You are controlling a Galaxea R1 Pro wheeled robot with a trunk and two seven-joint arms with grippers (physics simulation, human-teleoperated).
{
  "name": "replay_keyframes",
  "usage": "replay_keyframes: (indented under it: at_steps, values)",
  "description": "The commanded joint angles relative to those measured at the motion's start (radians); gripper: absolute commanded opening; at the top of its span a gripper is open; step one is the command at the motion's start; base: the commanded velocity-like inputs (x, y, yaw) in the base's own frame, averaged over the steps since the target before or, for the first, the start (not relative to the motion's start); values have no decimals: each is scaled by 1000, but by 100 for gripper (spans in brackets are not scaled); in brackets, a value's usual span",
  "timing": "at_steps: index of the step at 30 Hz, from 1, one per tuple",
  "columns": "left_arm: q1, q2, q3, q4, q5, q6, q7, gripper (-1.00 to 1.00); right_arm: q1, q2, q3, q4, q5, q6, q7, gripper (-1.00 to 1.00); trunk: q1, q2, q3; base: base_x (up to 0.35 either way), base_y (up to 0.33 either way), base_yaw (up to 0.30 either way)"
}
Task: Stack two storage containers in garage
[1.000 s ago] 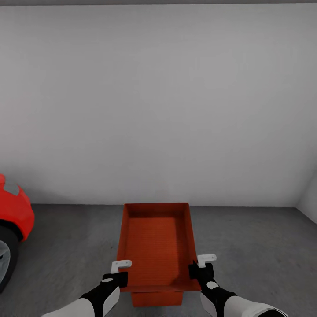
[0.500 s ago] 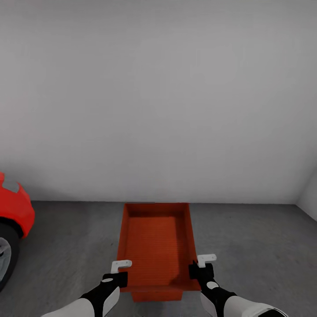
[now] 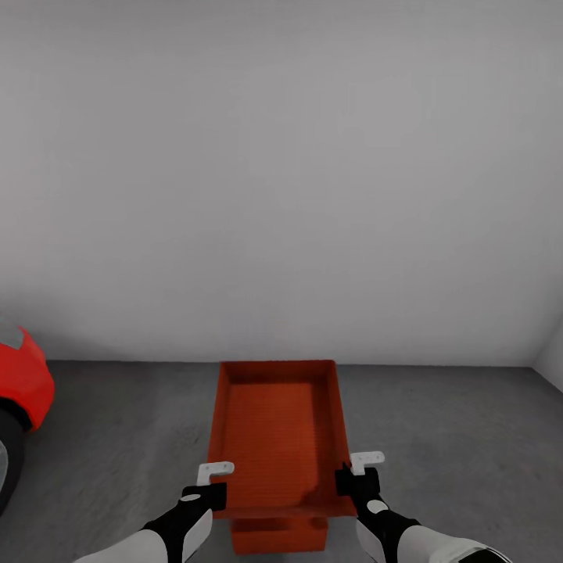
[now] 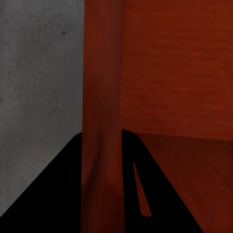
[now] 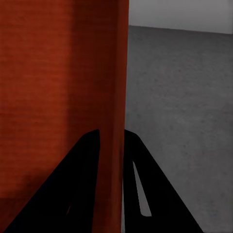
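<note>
Both pincers clamp the upper container [image 3: 277, 426]; second container [image 3: 279, 536] beneath.

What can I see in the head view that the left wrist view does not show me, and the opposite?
Head view alone: the white wall, the red car at the left edge, the right gripper clamped on the carried bin's right wall, and part of a second orange bin below the carried one.

Left wrist view alone: a close look at the left gripper's fingers closed on either side of the bin's side wall.

Both share: the carried orange bin, the left gripper, and the grey concrete floor.
</note>
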Motion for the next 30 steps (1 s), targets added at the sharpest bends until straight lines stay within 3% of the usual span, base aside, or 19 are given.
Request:
replay_keyframes:
  at_steps: [1, 14, 30]
  values:
    - [-1, 0, 8, -5, 0, -2, -1, -100, -1, 1, -46, 4, -12, -2, 0, -100, 1, -1, -2, 313, 0, 0]
    - [-1, 0, 8, -5, 0, -2, -1, -100, -1, 2, -46, 4, -12, -6, -1, -100, 1, -1, -2, 302, 0, 0]
    - [-1, 0, 8, -5, 0, -2, -1, -100, -1, 0, -46, 4, -13, 0, -1, -100, 1, -1, -14, 17, 0, 0]
